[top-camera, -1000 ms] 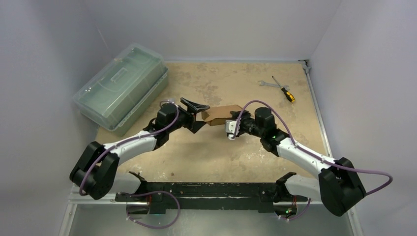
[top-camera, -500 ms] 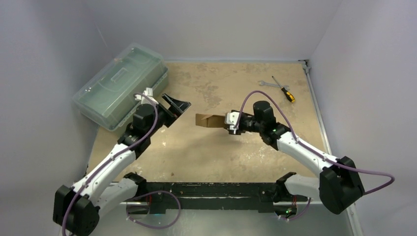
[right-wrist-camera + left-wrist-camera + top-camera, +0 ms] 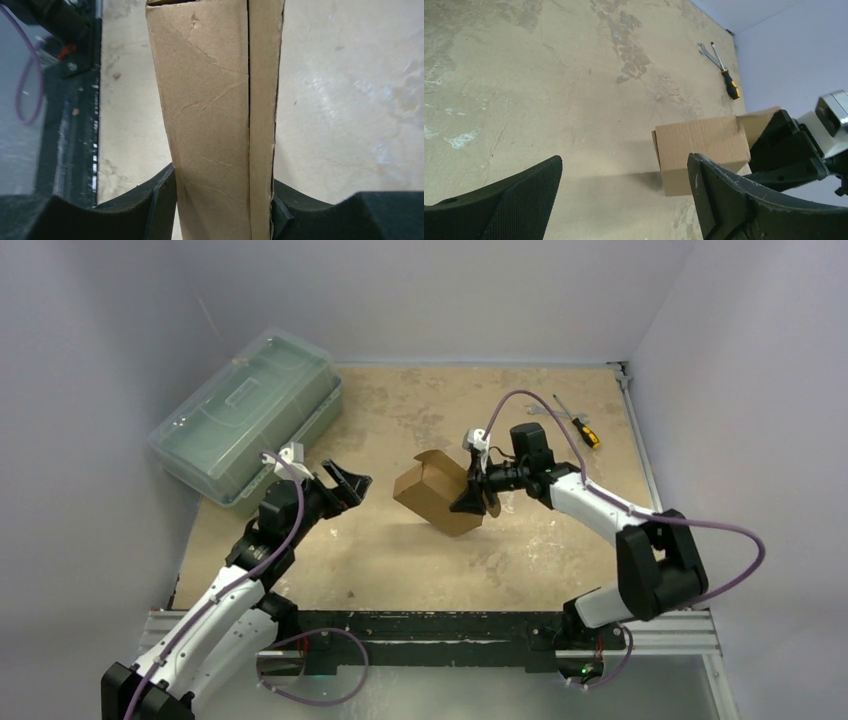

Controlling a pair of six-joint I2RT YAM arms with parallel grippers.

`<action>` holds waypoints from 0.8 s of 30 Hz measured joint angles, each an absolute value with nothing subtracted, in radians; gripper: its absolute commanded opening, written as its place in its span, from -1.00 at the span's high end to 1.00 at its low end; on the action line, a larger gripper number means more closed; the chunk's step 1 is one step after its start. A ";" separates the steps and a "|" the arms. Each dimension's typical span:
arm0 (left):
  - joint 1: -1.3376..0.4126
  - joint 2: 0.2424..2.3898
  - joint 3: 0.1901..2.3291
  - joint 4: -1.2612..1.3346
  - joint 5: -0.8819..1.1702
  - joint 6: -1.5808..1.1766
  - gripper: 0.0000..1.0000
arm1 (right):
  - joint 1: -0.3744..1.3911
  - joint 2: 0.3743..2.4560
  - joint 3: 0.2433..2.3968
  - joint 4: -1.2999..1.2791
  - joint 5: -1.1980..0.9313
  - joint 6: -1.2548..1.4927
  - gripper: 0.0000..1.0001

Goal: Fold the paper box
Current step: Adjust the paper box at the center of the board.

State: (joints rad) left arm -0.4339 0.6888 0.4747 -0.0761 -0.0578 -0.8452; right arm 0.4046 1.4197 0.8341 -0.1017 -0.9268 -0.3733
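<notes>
Since half a second ago, the right arm is turning the paper box [image 3: 435, 495] round, so it is now sitting tilted over the middle of the table [image 3: 400, 560], with one flap standing open at its far end. The right gripper [image 3: 468, 502] is clamping the box's right end, both fingers pressing against its cardboard sides. The left gripper [image 3: 345, 485] is hanging left of the box, apart from it, jaws spread wide and holding nothing.

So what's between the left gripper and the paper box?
Nothing: only bare table lies between the open left gripper and the paper box, shown in the top view.
</notes>
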 measured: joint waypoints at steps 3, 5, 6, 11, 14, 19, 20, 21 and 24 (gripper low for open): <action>-0.434 0.689 0.469 -0.083 -0.061 -0.840 -0.90 | 0.366 1.494 0.851 -0.104 -0.992 -0.277 -0.05; -0.434 0.689 0.469 -0.082 -0.061 -0.833 -0.89 | 0.347 1.538 0.852 -0.098 -1.029 -0.213 -0.05; -0.434 0.690 0.468 -0.078 -0.061 -0.830 -0.89 | 0.337 1.562 0.854 -0.086 -1.056 -0.175 -0.05; -0.434 0.699 0.458 -0.069 -0.060 -0.828 -0.89 | 0.312 1.678 0.879 -0.025 -1.147 0.014 -0.07; -0.434 0.710 0.451 -0.065 -0.058 -0.828 -0.89 | 0.307 1.760 0.912 -0.015 -1.180 0.098 -0.08; -0.434 0.747 0.436 -0.020 -0.041 -0.839 -0.88 | 0.300 1.876 0.958 -0.016 -1.206 0.202 -0.10; -0.434 0.760 0.431 -0.004 -0.032 -0.846 -0.88 | 0.299 1.892 0.964 -0.017 -1.207 0.216 -0.10; -0.434 0.775 0.426 0.012 -0.019 -0.853 -0.88 | 0.296 1.911 0.970 -0.019 -1.209 0.233 -0.10; -0.434 0.841 0.413 0.060 0.033 -0.871 -0.86 | 0.289 1.959 0.991 -0.033 -1.214 0.270 -0.12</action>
State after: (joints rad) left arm -0.4339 0.8413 0.4126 0.0605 0.0326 -0.8707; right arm 0.2890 1.9591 0.9905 -0.0334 -1.2144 0.2699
